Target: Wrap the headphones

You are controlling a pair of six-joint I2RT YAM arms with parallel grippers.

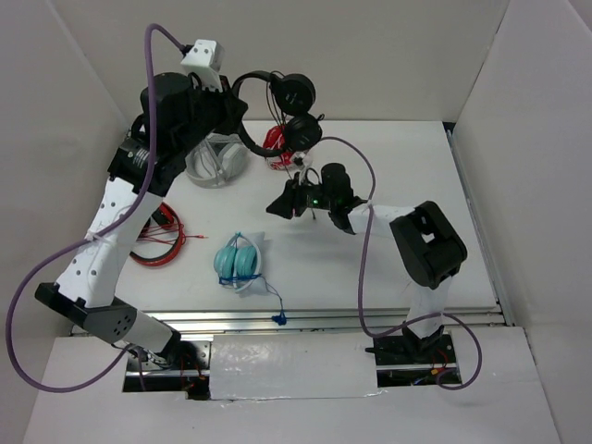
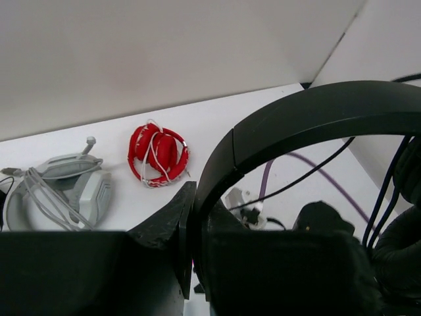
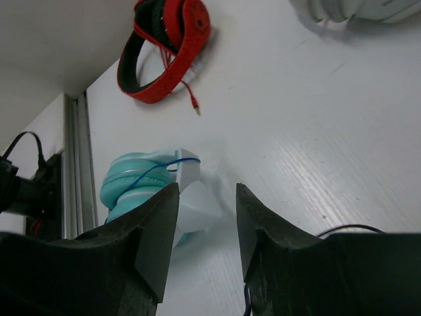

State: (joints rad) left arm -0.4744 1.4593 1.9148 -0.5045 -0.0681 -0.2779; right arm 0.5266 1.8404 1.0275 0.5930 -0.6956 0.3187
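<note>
Black fingers (image 2: 158, 230) of the left gripper (image 2: 192, 220) fill the bottom of the left wrist view, clamped tight on the headband (image 2: 309, 112) of the black headphones (image 1: 277, 111). That set is off the table (image 1: 416, 185), held in the air over its far side. Seen from above, the headband makes a C whose mouth faces right. The gripped curve is on the left and the two round earcups (image 1: 296, 92) lie close together on the right, one beyond the other. The long axis therefore runs roughly left to right across the top view. A thin black cable (image 2: 329, 158) runs below the band.

Two arms are at work. The right gripper (image 1: 285, 207) hovers low over the middle of the table, just on the near side of the earcups. Its jaws stand partly apart with the thin black cable between them; through the gap the right wrist view shows bare table and the teal headphones (image 3: 135, 187).

Five sets of headphones can be counted, one held and four lying on the table:
- The teal headphones have a blue cable and lie near the front edge.
- The red-and-black headphones (image 1: 157, 236) lie by the left arm.
- The grey headphones (image 2: 62, 191) lie at the far left.
- The small red headphones (image 2: 158, 155) are wound with a white cable and lie just to the right of the grey ones.
</note>
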